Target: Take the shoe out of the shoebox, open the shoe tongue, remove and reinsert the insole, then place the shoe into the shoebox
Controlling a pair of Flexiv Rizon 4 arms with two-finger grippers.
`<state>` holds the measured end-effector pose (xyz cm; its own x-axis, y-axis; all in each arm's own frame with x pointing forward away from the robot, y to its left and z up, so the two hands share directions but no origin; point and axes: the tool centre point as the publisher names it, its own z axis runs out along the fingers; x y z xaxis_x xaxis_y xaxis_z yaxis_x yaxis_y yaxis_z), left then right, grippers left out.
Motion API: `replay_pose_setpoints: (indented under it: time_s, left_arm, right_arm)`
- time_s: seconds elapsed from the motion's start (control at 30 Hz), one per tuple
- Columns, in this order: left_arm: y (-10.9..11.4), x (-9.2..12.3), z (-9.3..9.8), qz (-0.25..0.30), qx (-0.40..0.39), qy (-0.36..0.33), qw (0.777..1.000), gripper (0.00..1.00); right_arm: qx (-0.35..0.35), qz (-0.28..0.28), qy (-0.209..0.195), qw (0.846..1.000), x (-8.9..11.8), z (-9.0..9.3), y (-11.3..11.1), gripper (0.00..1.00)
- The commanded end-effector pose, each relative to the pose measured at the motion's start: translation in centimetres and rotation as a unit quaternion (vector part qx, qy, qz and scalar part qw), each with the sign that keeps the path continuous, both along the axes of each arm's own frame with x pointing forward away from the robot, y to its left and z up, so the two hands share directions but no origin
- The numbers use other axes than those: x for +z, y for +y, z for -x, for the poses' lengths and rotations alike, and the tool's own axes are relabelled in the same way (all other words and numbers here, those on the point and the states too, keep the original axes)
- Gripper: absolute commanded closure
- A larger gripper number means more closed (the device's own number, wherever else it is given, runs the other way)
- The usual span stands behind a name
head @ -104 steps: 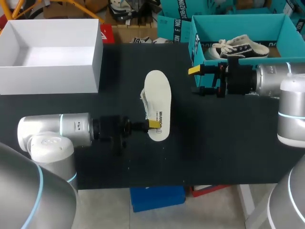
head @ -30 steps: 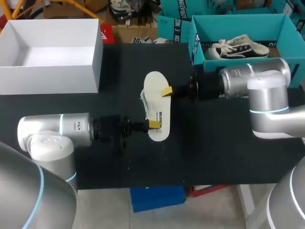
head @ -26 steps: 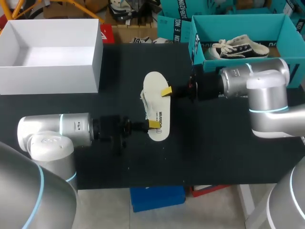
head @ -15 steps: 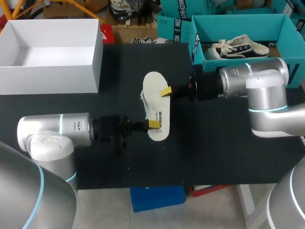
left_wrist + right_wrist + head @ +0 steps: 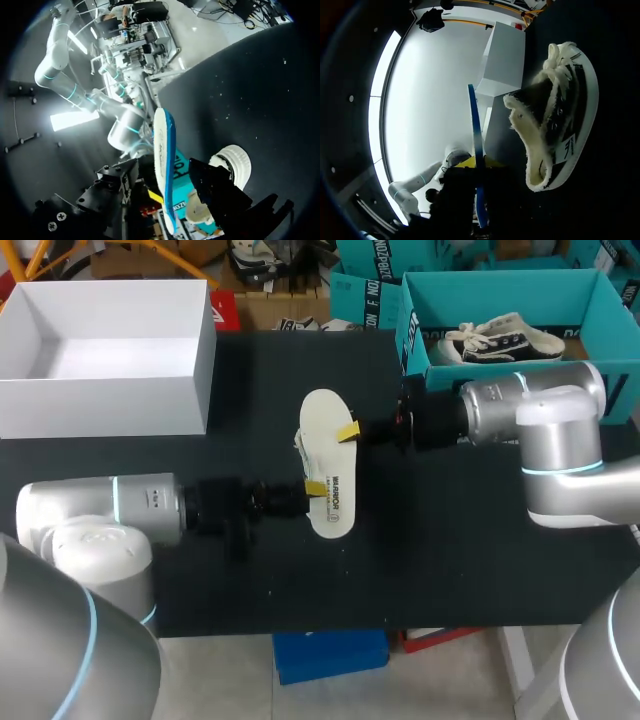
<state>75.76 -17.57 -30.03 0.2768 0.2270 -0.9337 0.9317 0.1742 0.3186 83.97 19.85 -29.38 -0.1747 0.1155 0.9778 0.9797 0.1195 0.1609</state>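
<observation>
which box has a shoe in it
The teal box at the table's far right: a sneaker lies inside it, while the white box at far left shows none.

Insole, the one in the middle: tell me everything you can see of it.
The insole is a thin, foam-like long oval, cream on top with small dark print near one end, and blue underneath, as the wrist views show edge-on. It is held roughly level over the shoe. The right gripper pinches one long edge; the left gripper is at the opposite edge, nearer the printed end.
</observation>
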Motion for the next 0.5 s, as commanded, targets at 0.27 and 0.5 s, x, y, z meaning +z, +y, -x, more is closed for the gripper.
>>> replay_pose_setpoints:
  time_s: [0.27,0.5]
  left_arm:
    - [1.9,3.2,1.7,-0.128,0.056,0.073,0.988,0.00]
    - [2.2,4.7,1.2,-0.180,0.072,0.091,0.977,0.00]
  right_arm:
    - [0.001,0.000,0.000,1.000,-0.1,-0.1,0.1,1.00]
    - [0.001,0.000,0.000,1.000,-0.1,-0.1,0.1,1.00]
